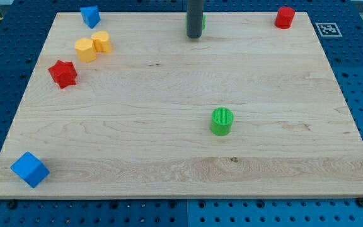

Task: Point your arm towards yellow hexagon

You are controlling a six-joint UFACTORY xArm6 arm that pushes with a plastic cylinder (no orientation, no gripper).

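Note:
Two yellow blocks lie side by side at the view's upper left. The left one point(86, 49) looks like the yellow hexagon. The right one point(101, 41) has a rounder shape that I cannot make out for certain. My tip point(195, 36) rests on the board at the view's top centre, well to the right of both yellow blocks and apart from them. A green block point(203, 21) is mostly hidden just behind the rod.
A red star point(62, 73) lies below and left of the yellow pair. A blue block point(90, 16) sits at the top left, a blue cube point(29, 169) at the bottom left, a red cylinder point(285, 17) at the top right, and a green cylinder point(221, 121) right of centre.

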